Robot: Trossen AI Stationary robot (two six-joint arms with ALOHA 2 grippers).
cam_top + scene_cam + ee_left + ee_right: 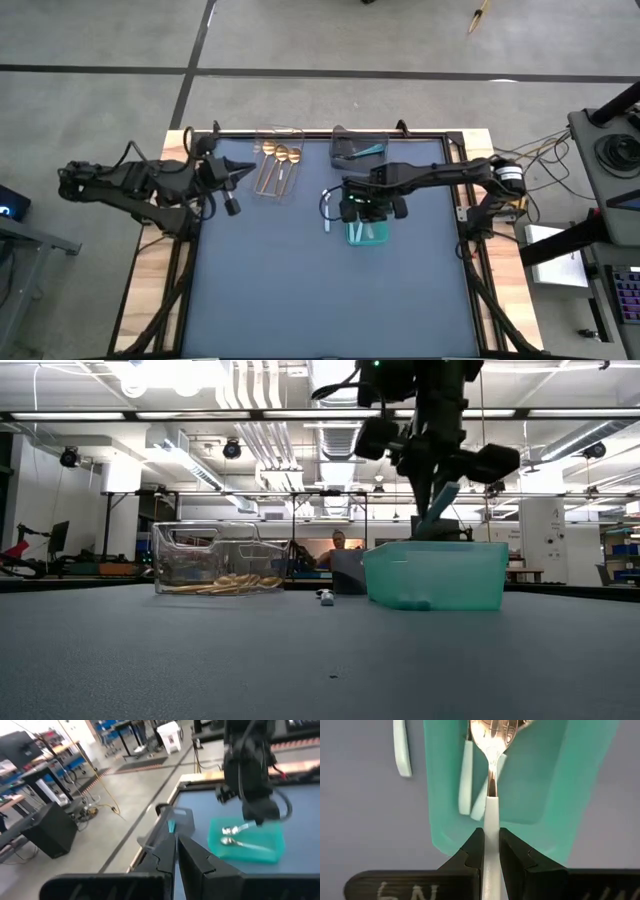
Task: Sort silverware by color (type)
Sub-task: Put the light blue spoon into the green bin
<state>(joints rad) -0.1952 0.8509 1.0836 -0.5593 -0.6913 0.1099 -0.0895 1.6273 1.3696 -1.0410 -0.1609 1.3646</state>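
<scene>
My right gripper (491,832) hangs over the teal bin (366,234), shut on a fork with a silver head (492,732) and a light-blue handle. Two light-blue-handled spoons (466,775) lie in that bin. Another one (328,222) lies on the mat just left of the bin. Gold spoons (280,155) lie in the clear bin (215,558). A teal-handled spoon (370,150) lies in the grey bin (358,148). My left gripper (176,845) waits shut and empty at the far left, beside the clear bin. My right gripper pinches the fork's light-blue handle (491,817) between its two fingers. The fingers point steeply down from above, and the fork runs on along them. Its tined end points down into the teal bin's mouth (430,545); whether it touches anything there, I cannot tell.
The three bins stand in the far half of the dark mat (300,300), whose near half is bare. The table's raised black frame (465,250) runs along the mat's sides. A person (338,545) shows in the room behind the table.
</scene>
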